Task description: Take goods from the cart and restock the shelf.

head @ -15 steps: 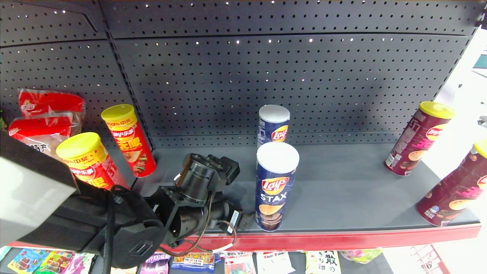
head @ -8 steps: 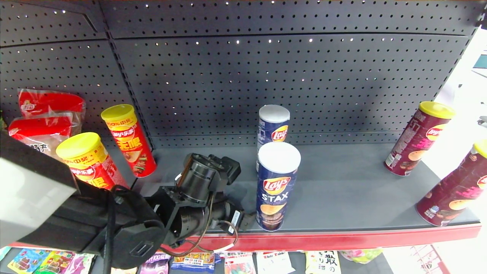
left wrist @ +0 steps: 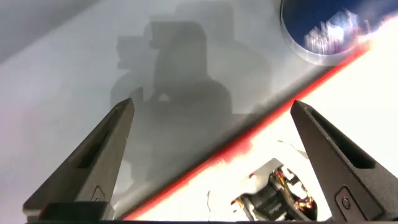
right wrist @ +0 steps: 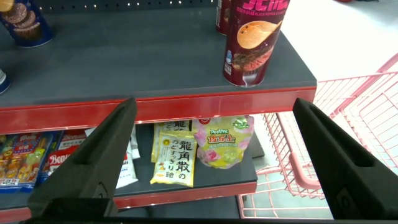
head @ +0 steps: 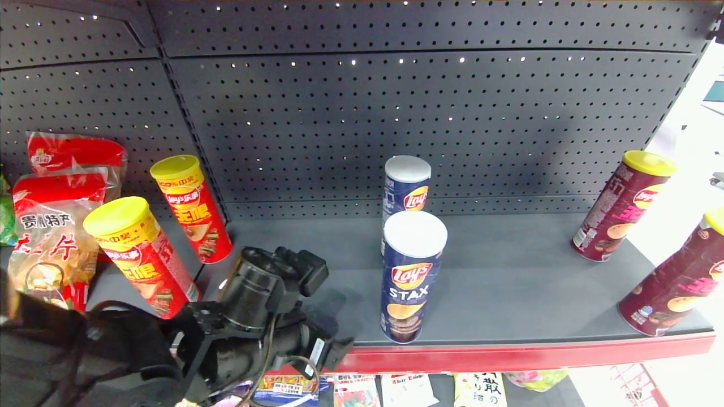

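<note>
Standing upright near the front edge of the shelf, the blue can is being lined up directly in front of a second blue can, so that a file of one kind is being formed from back to front. It is being touched by nothing. The left pincer is being held spread and empty, low over the shelf's red lip, just beside the blue can but apart from it. Judged from this, the can is being counted as placed and released.

The right pincer is likewise being held spread and empty, out before the shelf's right end, with the pink cart lying below and beside it. That arm is probably being stationed near the goods for the next pick.

Red cans are being grouped at the left and maroon cans at the right, each kind in its own file, with bare shelf between them for more stock.
</note>
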Available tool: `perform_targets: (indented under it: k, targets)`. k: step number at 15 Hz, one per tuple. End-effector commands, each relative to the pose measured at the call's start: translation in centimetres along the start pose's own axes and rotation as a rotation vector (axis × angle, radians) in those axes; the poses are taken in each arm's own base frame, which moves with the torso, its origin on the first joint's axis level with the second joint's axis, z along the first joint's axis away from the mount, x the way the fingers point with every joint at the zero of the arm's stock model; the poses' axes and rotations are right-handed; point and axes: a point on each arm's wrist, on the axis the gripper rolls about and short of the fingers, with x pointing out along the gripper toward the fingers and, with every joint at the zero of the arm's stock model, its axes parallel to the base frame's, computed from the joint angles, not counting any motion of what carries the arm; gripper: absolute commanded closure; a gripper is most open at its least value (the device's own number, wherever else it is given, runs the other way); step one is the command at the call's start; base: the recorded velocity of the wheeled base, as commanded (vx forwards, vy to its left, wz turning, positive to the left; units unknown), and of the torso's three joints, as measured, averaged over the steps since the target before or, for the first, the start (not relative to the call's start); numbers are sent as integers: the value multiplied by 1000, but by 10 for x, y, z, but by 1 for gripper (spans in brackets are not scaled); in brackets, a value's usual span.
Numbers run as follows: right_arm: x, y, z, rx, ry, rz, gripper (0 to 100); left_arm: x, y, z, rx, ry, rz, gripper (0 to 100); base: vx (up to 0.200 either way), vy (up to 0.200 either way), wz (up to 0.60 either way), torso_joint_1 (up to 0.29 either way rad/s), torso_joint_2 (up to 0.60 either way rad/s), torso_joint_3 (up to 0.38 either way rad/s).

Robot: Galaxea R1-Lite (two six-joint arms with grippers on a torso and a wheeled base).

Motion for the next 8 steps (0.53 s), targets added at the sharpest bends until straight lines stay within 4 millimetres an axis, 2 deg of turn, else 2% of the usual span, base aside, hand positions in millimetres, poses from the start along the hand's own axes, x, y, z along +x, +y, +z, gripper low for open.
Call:
perform_targets:
  k: [1, 3, 5, 7, 8]
  targets:
    - [0, 0, 0, -2, 1, 0, 0, -54, 14, -9, -31, -96, 21, 0, 0, 0, 0, 0, 0, 0]
    - [0, 0, 0, -3, 0, 0, 0, -82, 21, -20, -44, -141, 37, 0, 0, 0, 0, 0, 0, 0]
    - [0, 0, 0, -5, 0, 0, 0, -132, 31, -39, -69, -182, 72, 0, 0, 0, 0, 0, 0, 0]
    - [0, 0, 0, -5, 1, 0, 0, -167, 38, -54, -92, -196, 104, 0, 0, 0, 0, 0, 0, 0]
    - [0, 0, 0, -10, 1, 3, 0, -206, 40, -80, -117, -212, 136, 0, 0, 0, 0, 0, 0, 0]
